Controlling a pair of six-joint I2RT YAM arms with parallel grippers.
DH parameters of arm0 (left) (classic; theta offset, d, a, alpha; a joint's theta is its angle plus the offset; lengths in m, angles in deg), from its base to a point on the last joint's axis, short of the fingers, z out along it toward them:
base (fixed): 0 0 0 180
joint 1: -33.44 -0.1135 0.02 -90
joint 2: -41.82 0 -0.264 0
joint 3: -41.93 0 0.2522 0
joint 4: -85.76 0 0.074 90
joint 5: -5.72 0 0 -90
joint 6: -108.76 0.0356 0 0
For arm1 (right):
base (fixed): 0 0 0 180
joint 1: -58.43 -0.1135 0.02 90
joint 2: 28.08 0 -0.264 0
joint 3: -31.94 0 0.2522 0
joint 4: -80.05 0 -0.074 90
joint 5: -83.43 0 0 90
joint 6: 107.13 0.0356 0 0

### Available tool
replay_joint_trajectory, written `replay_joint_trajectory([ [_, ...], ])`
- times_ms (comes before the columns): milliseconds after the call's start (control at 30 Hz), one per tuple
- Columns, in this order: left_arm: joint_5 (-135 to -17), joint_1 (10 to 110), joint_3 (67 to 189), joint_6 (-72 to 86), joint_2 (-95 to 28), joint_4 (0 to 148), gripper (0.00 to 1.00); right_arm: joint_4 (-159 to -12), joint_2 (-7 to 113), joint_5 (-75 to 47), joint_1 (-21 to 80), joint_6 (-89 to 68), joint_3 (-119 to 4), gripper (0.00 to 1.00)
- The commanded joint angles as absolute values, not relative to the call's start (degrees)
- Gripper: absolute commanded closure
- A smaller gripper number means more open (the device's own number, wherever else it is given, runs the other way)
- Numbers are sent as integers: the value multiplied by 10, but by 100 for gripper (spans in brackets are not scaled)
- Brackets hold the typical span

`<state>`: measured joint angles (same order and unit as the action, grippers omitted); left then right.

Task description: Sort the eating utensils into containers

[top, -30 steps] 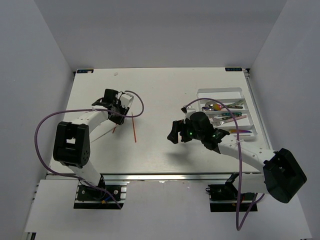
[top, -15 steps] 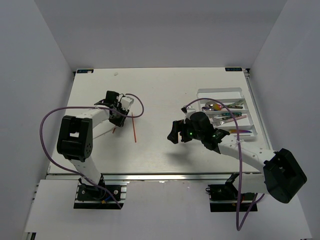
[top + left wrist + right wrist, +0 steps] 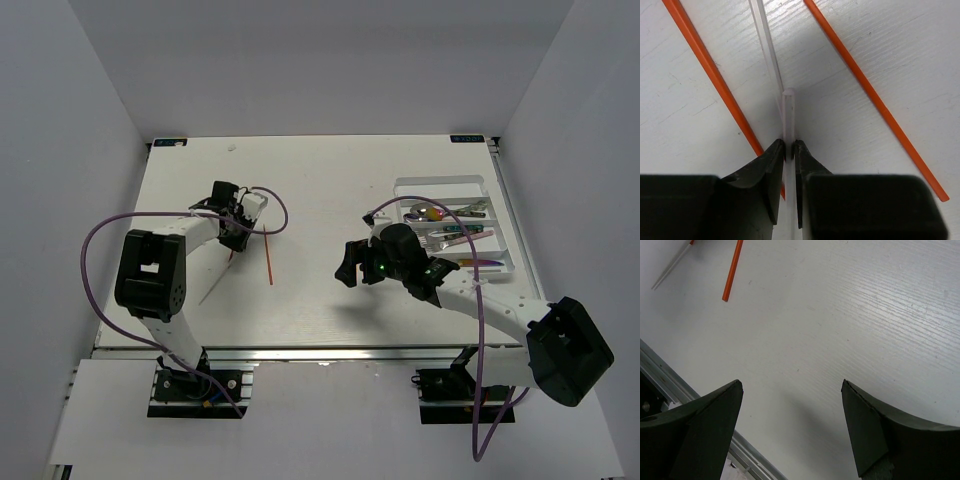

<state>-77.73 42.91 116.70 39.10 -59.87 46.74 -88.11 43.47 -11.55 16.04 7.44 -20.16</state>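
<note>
left gripper has closed onto the white chopstick, left of centre in the top view, swinging its free end round; pickup underway, i judge. right gripper hangs open near the tray.

a white table with a faint wood grain fills the scene. plain pale walls close it in at the back and both sides. a metal rail runs along its near edge, also showing in the right wrist view. small dark tags sit at the far left corner and far right corner. a pale speck lies near the far left.
</note>
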Motion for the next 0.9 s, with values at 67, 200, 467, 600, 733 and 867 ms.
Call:
replay_joint_trajectory([
  [67,-780,427,1193,381,-558,455,74,-909,428,-112,162,68,-199,16],
  [200,-774,427,1208,370,-532,440,74,-909,432,-111,162,70,-201,16],
  [467,-780,428,1195,349,-498,454,72,-910,445,-110,162,76,-205,16],
  [600,-738,432,1209,350,-520,428,58,-911,447,-111,162,77,-206,16],
  [733,-747,435,1216,349,-554,419,54,-912,452,-110,162,77,-206,16],
  [867,-753,438,1215,344,-581,424,59,-913,456,-111,162,77,-205,16],
])
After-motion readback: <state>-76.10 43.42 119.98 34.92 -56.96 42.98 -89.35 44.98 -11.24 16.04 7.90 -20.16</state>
